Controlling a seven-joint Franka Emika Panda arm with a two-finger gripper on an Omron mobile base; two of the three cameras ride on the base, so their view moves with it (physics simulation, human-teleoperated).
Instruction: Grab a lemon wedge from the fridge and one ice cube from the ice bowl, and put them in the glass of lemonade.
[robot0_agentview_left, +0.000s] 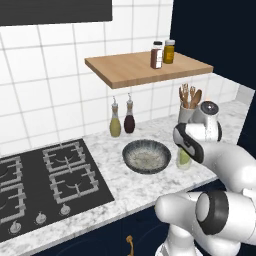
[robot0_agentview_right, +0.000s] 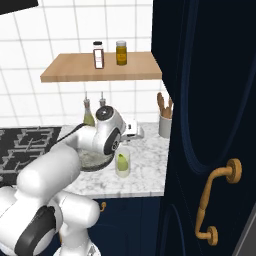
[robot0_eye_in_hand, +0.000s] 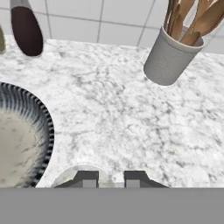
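The glass of lemonade (robot0_agentview_right: 122, 164) stands on the marble counter just right of the ice bowl (robot0_agentview_left: 147, 156), and a yellow-green lemon wedge (robot0_agentview_right: 121, 161) floats in it. My arm half hides the glass (robot0_agentview_left: 183, 160) in the left base view. My gripper (robot0_agentview_right: 138, 132) hovers a little above the glass, slightly to its right. In the hand view the gripper (robot0_eye_in_hand: 111, 179) has its tips close together with a small pale bit between them, seemingly an ice cube. The glass rim (robot0_eye_in_hand: 72, 169) curves just under the fingers and the bowl (robot0_eye_in_hand: 41, 131) lies at left. The fridge is out of view.
A white cup of wooden utensils (robot0_eye_in_hand: 168, 59) stands behind the glass by the tiled wall. Two bottles (robot0_agentview_left: 122, 122) stand behind the bowl under a wooden shelf (robot0_agentview_left: 145, 67) holding jars. The stove (robot0_agentview_left: 45, 185) lies left. A tall navy cabinet door (robot0_agentview_right: 210, 125) with a brass handle looms close on the right.
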